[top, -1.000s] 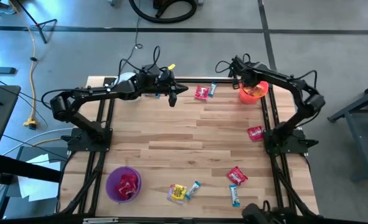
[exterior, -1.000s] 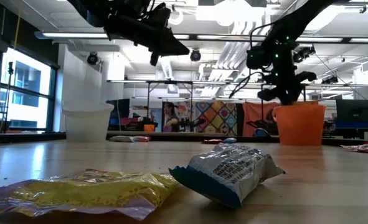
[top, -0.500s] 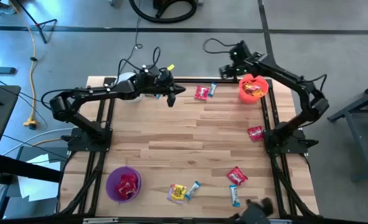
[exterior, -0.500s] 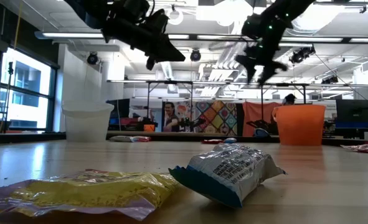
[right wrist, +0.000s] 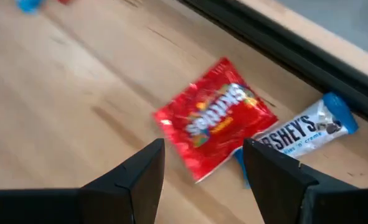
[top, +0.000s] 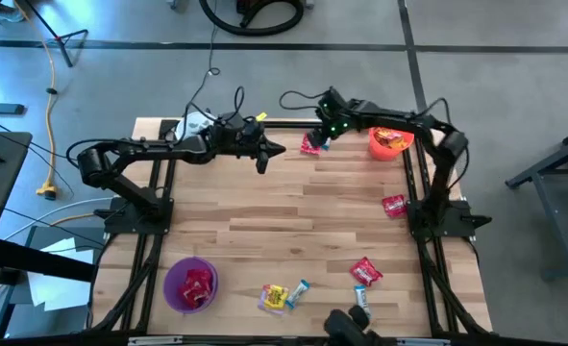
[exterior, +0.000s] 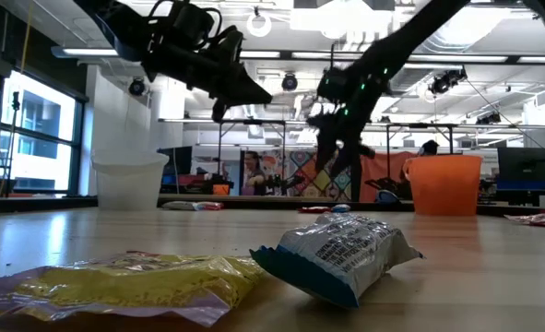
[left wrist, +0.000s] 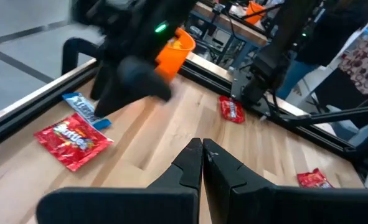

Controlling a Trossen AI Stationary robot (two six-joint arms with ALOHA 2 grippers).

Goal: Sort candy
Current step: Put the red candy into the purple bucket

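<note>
Right gripper (right wrist: 202, 171): your fingers stand spread, hovering just above the red candy (right wrist: 216, 118) at the table's far edge, not touching it.
Blue candy (right wrist: 308, 127): touching the red one's side.
Left gripper (left wrist: 202, 151): your fingers are pressed together, empty, above the wood nearby.
Orange bucket (top: 391, 140): far right corner.

Two candy packets (top: 312, 144) lie side by side at the table's (top: 264, 207) far edge, under the right gripper (right wrist: 202, 163). A bucket (top: 391, 141) stands to their right, another (top: 189, 285) near-left.
</note>
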